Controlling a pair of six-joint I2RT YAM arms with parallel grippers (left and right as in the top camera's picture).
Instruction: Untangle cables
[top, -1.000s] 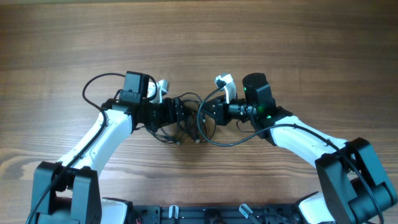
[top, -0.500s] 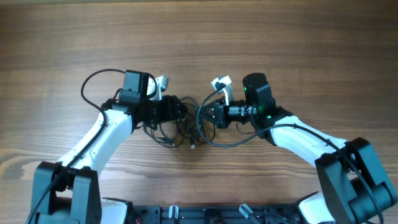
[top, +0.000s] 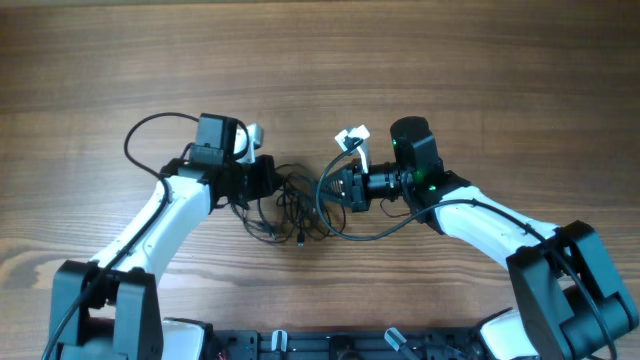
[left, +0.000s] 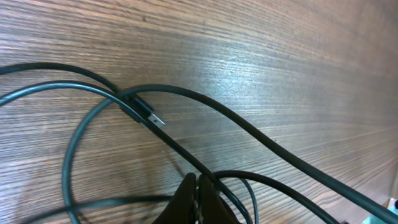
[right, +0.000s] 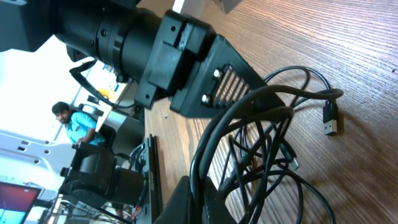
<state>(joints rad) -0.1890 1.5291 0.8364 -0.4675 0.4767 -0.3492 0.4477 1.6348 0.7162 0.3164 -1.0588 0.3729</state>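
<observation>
Left gripper (top: 270, 180) sits left of centre on the table (top: 320, 60), fingers together, pinching one strand of the cables (top: 298, 208). The cables are a loose tangle on the wood between both grippers, loops sagging toward the near edge. One plug (left: 148, 116) lies flat by the left fingers. Right gripper (top: 330, 187) is just right of the tangle, fingers closed on several loops arching up.

Overhead looks straight down from afar (arm bases (top: 320, 348) at 6 o'clock); wrist cameras sit close, left facing 3, right 9 o'clock, sharing the cables (top: 298, 210).
</observation>
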